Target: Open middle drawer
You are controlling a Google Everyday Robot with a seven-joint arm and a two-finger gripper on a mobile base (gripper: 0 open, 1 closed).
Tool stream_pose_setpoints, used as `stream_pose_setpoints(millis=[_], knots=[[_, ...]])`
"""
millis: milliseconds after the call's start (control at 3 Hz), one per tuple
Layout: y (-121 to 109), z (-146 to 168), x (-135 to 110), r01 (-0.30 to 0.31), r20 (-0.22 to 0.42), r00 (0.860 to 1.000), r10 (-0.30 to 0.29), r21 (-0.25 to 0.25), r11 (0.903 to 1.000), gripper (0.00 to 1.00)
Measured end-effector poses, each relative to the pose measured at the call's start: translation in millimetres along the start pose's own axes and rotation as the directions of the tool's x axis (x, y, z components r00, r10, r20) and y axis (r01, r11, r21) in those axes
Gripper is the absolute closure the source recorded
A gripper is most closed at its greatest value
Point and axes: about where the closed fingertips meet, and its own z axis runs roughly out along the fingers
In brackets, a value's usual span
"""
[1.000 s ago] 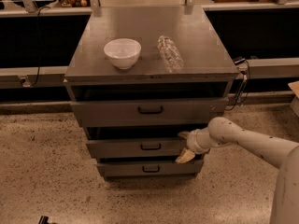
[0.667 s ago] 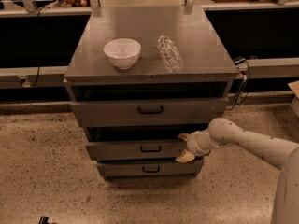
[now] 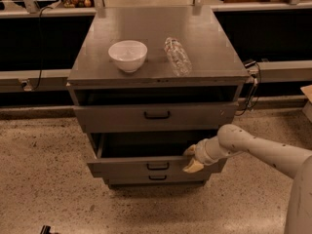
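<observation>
The grey cabinet has three drawers stacked. The middle drawer (image 3: 146, 165) has a mid-sized grey front with a small black loop handle (image 3: 157, 166), and it stands pulled out toward me, with a dark gap showing above its front edge. My gripper (image 3: 190, 158), with cream-coloured fingers, sits at the right end of that drawer's front, one finger over the top edge and one against the face. The white arm reaches in from the right. The top drawer (image 3: 156, 115) is slightly out; the bottom drawer (image 3: 157, 178) is in.
On the cabinet top (image 3: 209, 48) stand a white bowl (image 3: 127, 54) and a clear plastic bottle (image 3: 177, 56) lying on its side. Dark counters run behind, left and right. A cable (image 3: 252, 89) hangs at the cabinet's right. Speckled floor lies in front.
The middle drawer has come further out toward me, and my gripper has moved with its front edge. Bowl and bottle have not moved.
</observation>
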Motion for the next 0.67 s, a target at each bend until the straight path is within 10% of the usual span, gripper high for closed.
stream_pose_setpoints(millis=[667], knots=[[28.2, -2.8, -10.7, 0.019, 0.037, 0.999, -0.017, -0.064, 0.9978, 0.25]])
